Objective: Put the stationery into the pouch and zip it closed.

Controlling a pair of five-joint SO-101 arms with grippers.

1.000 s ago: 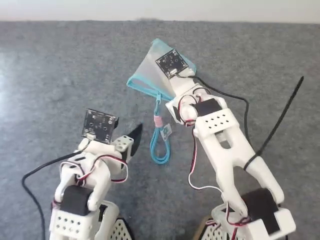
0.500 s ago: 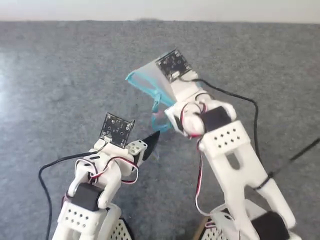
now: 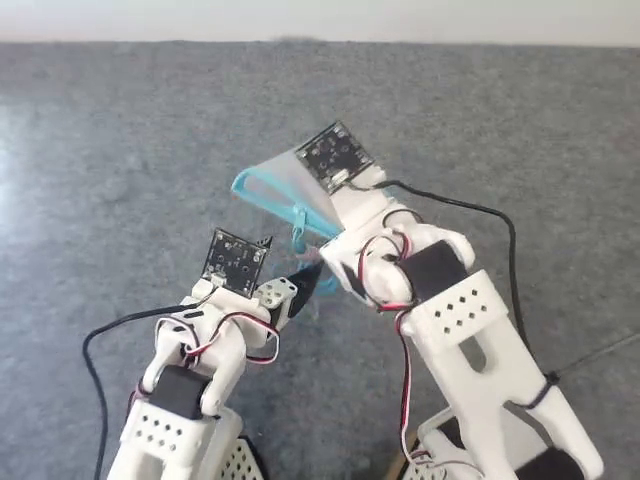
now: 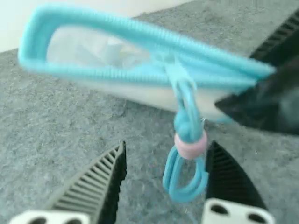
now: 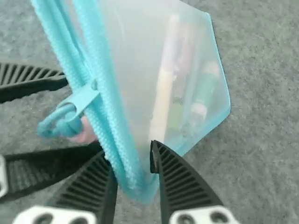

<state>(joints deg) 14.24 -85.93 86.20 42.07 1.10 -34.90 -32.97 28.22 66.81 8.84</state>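
Starting left of the pouch (image 3: pixel 272 172): got the left hand (image 4: pixel 168 147) spread wide open just under the pouch's zip edge. One ribbed finger (image 4: pixel 98 183) to each side of the blue cord loop (image 4: pixel 184 176) dangling off the pouch's slider (image 4: pixel 175 72). Can't tell for sure about any contact with the cord, looks like a small gap on both sides. Pink bead (image 4: pixel 189 142) threaded on that cord, a little below the slider.

Next, the zip (image 4: pixel 140 33) itself. Definitely not zipped all the way: gaping mouth on the side of the slider away from the right hand, closed-up rows on the side nearer it.

Now the pouch as a whole: frosted walls, blue trim, held up at a tilt over the grey surface (image 3: pixel 100 150), zip edge turned toward both arms. Hard to say whether the far corner touches down.

Can spot the stationery (image 5: pixel 169 95) through the see-through wall, already inside the pouch, a few pen-like sticks side by side.

Finally, at the right end of the pouch: right hand (image 5: pixel 130 155) clamped shut on the zip edge near the corner, blue teeth pinched between both fingers.
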